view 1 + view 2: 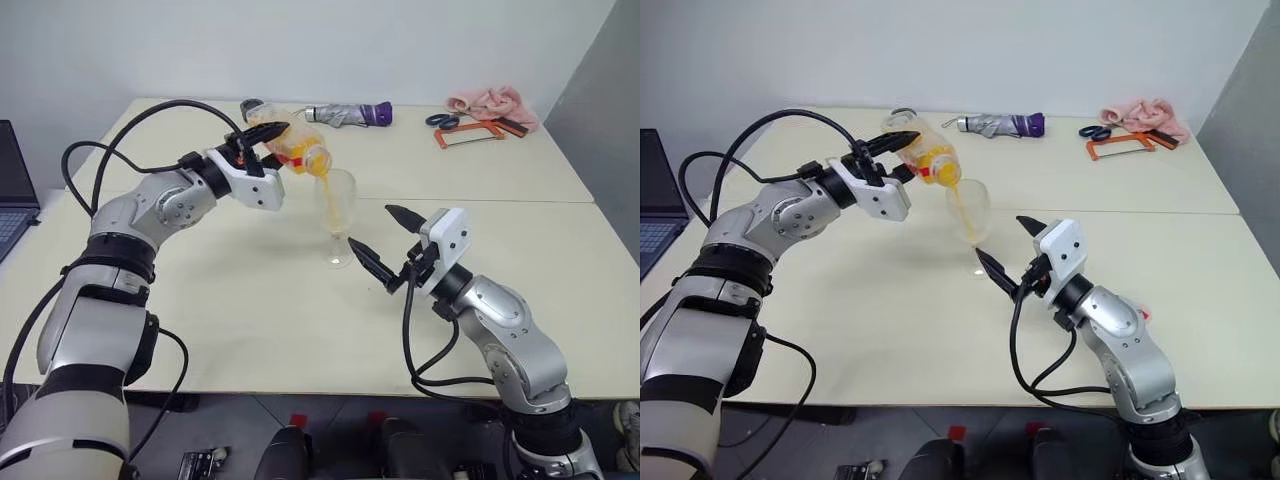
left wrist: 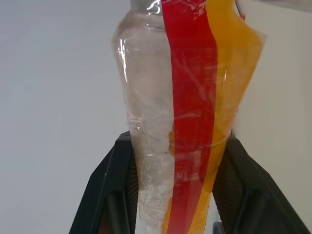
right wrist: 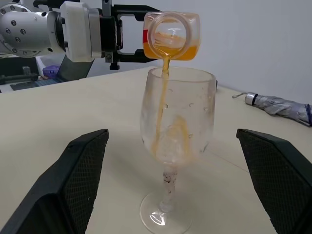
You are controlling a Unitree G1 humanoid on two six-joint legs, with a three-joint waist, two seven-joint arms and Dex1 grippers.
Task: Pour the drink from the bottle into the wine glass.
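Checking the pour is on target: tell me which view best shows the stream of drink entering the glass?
The right wrist view: the stream falls from the bottle into the glass. The eye views show it small; the left wrist view shows the bottle's body.

Even, bright, diffuse room light; no single source evident. Shadows on the table point(image 1: 250, 300) soft and faint, a weak one under the left arm toward 6 o'clock. Head views sharp throughout, slight vignetting at corners. Small specular glints on the glass point(image 3: 178, 117) bowl and foot. Bottle point(image 2: 185, 112) close to the left wrist lens, film glare near 12 o'clock, background wall featureless. Right wrist fingers point(image 3: 68, 190) soft, out of focus.
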